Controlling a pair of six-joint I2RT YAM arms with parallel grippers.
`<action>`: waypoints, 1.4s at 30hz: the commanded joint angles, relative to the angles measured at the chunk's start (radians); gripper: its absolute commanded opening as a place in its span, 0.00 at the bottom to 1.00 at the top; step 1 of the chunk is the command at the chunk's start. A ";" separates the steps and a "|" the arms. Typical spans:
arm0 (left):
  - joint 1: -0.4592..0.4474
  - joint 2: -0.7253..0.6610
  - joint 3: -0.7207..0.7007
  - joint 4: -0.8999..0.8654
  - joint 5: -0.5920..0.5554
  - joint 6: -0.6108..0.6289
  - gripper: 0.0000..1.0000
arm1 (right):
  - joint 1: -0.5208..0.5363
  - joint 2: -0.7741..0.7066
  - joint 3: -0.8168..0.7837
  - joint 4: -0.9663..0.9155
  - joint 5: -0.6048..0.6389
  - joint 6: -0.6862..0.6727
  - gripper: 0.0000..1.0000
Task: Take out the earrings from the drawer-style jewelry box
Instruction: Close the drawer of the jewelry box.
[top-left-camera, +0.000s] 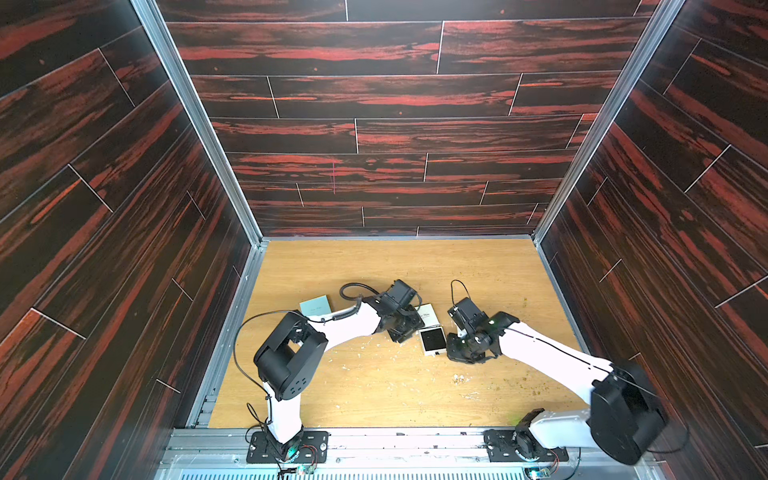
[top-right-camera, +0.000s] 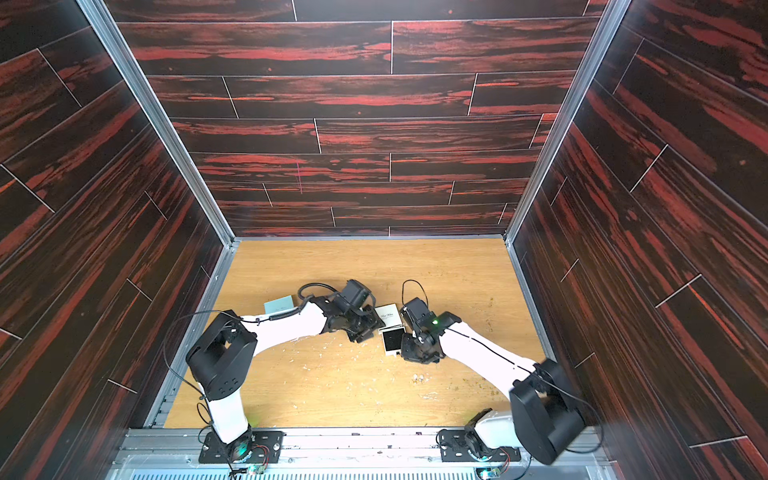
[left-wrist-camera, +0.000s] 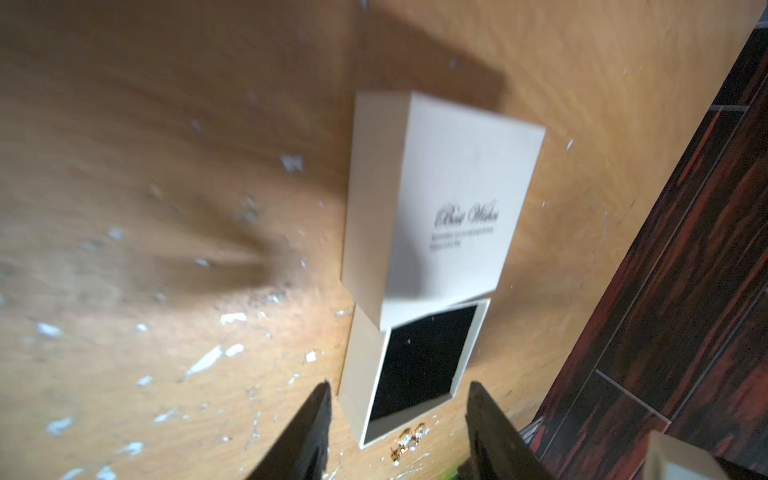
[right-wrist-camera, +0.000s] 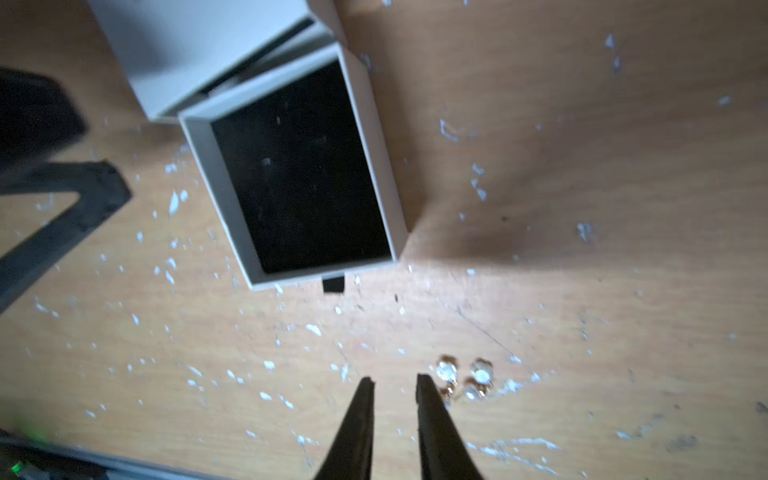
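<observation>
The earrings (right-wrist-camera: 462, 379) lie on the desk (top-left-camera: 374, 270), outside the drawer-style jewelry box (top-left-camera: 428, 316). They form a tight glinting cluster with no clear long axis. In the right wrist view they sit just beside one fingertip of the right end effector (right-wrist-camera: 395, 379), outside its gap. Its jaws stand slightly apart and grasp nothing. The left end effector (left-wrist-camera: 399, 386) is released, with its jaws wide on either side of the tray's free end; I cannot tell whether they touch it. The right arm looks nearer to the earrings. In both top views the box lies at lower centre of the frame, between the two end effectors, and the earrings are too small to make out there. The tray (right-wrist-camera: 299, 166) is drawn nearly out of the white sleeve (left-wrist-camera: 440, 199), and its black lining is bare. The removal looks done. Any re-grasp would call for a small sideways shift by the right arm.
</observation>
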 joint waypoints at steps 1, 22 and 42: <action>0.033 0.000 0.021 -0.019 -0.016 0.021 0.55 | -0.013 0.052 0.022 0.029 -0.014 -0.009 0.21; 0.041 0.171 0.161 -0.001 0.023 0.082 0.49 | -0.110 0.152 0.042 0.100 -0.023 -0.062 0.18; 0.040 0.102 0.204 -0.148 -0.054 0.128 0.50 | -0.079 0.009 -0.070 0.046 -0.069 -0.017 0.18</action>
